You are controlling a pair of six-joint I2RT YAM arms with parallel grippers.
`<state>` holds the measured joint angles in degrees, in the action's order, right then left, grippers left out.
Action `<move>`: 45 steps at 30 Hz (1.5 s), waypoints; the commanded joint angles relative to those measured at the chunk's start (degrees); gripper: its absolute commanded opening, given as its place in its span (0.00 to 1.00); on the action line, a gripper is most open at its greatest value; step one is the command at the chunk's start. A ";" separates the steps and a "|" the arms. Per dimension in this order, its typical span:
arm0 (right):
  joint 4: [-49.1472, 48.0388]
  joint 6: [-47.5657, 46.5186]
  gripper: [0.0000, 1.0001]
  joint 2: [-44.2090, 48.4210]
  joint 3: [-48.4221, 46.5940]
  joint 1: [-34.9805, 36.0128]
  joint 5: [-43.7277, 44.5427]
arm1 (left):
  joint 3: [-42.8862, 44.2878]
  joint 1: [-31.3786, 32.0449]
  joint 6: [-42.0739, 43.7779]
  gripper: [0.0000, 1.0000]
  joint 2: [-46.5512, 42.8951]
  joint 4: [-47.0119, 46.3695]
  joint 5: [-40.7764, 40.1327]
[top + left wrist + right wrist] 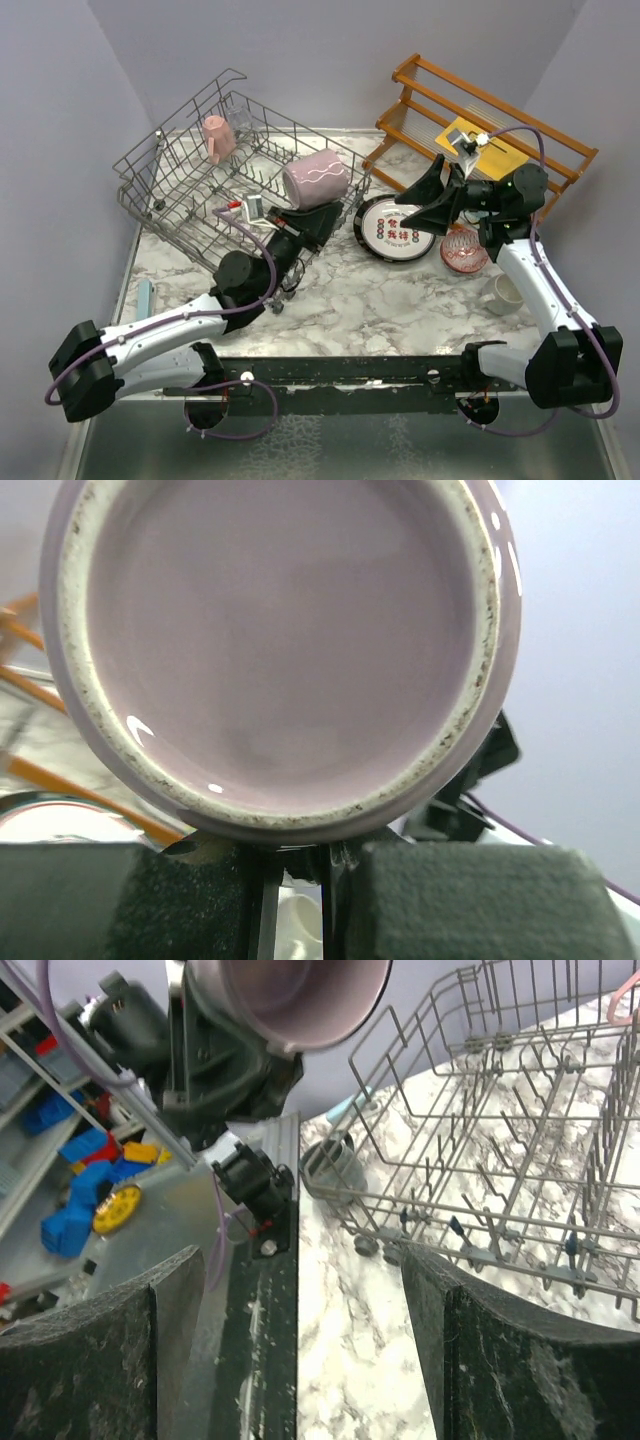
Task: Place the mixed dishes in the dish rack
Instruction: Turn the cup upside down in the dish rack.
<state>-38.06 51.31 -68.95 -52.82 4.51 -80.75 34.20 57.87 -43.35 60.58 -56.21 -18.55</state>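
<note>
At the left gripper [300,880]: clamped narrow on the mauve mug [280,650], whose unglazed foot ring faces the wrist camera.
Mug's place: on its side at the right end of the dish rack [180,190], over the wire rim; whether it rests on the wires cannot be told.
Inside the rack: a pink mug [217,138] among the far tines.
Right gripper [420,198]: fingers spread wide with nothing between them, above the black-rimmed plate [395,235].
Plate: on the marble table [380,300], just beside the rack's right end.
Right of the plate: red patterned bowl [464,250], then cream mug [505,293].
Far right: wooden slatted shelf [500,110] bearing a yellow sheet [487,148].
</note>
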 commanded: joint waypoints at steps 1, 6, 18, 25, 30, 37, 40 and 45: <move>14.09 -19.40 0.79 1.73 1.48 -0.56 -4.23 | 5.41 -5.40 2.78 0.00 -5.31 15.49 2.42; 23.24 -32.79 0.80 2.57 3.55 -0.56 -4.03 | 12.30 -14.21 4.91 0.00 -7.12 30.49 7.67; 31.39 -46.42 0.80 1.57 7.02 -1.32 -2.53 | 31.62 -35.64 16.07 0.00 1.80 55.20 21.01; 36.53 -50.45 0.80 1.98 5.77 -1.44 0.68 | 41.36 -51.62 18.45 0.00 10.64 64.77 30.51; 37.58 -50.96 0.80 2.31 5.48 -1.44 1.56 | 47.67 -58.60 24.36 0.00 17.04 70.77 29.29; 37.83 -50.86 0.80 3.02 5.56 -1.44 2.29 | 52.17 -63.28 31.03 0.00 24.54 75.09 27.75; 38.18 -51.14 0.80 3.24 5.37 -1.44 2.68 | 52.63 -63.56 33.48 0.00 26.74 75.54 26.88; 38.48 -51.28 0.80 3.29 5.35 -1.44 2.94 | 52.44 -63.82 39.94 0.00 29.87 74.59 24.91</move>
<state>-0.30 1.15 -66.81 -46.11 3.31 -79.22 83.99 -5.52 -10.63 89.43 22.15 8.32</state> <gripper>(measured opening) 0.797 0.173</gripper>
